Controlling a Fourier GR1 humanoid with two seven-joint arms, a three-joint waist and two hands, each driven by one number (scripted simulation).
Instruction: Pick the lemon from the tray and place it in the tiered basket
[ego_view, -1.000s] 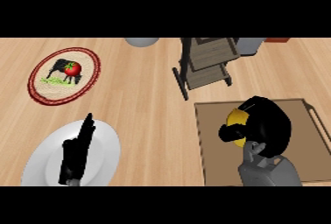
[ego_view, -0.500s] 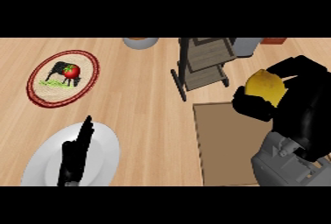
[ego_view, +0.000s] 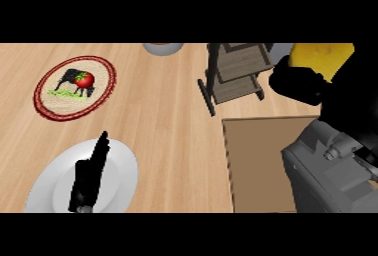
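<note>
Two hands show. Our right hand (ego_view: 299, 85) is curled round the lemon (ego_view: 321, 56), which has risen toward the view's upper right since half a second ago and now sits clear of the tray (ego_view: 262, 150), just beside the tiered basket (ego_view: 236, 75); whether they touch, we cannot tell. Our grey forearm (ego_view: 332, 170) covers more of the tray than before. Our left hand (ego_view: 90, 172) rests as earlier over the white plate (ego_view: 122, 175), fingers straight. A round mat (ego_view: 74, 87) lies on the surface (ego_view: 162, 125).
</note>
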